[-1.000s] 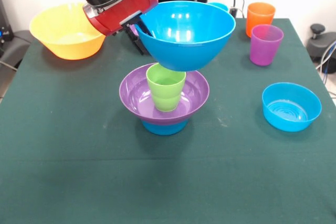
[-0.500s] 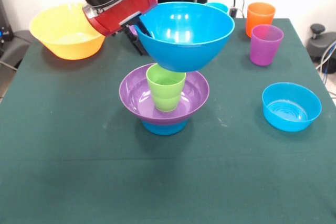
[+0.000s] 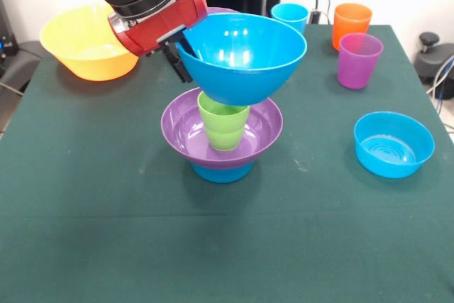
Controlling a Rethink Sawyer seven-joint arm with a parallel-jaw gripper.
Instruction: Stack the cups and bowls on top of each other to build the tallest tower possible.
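Front view: large blue bowl (image 3: pixel 241 54) hangs tilted just over the tower (image 3: pixel 222 136).
Near to far, mid-table: your lime green cup (image 3: pixel 224 124) makes a narrow seat; the gripper (image 3: pixel 186 51), clamped on the bowl's rim, could release it off-centre, tipping everything. You'll find no readable writing.

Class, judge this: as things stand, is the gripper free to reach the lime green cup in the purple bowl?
No: the gripper holds the large blue bowl, which sits right over the lime green cup.
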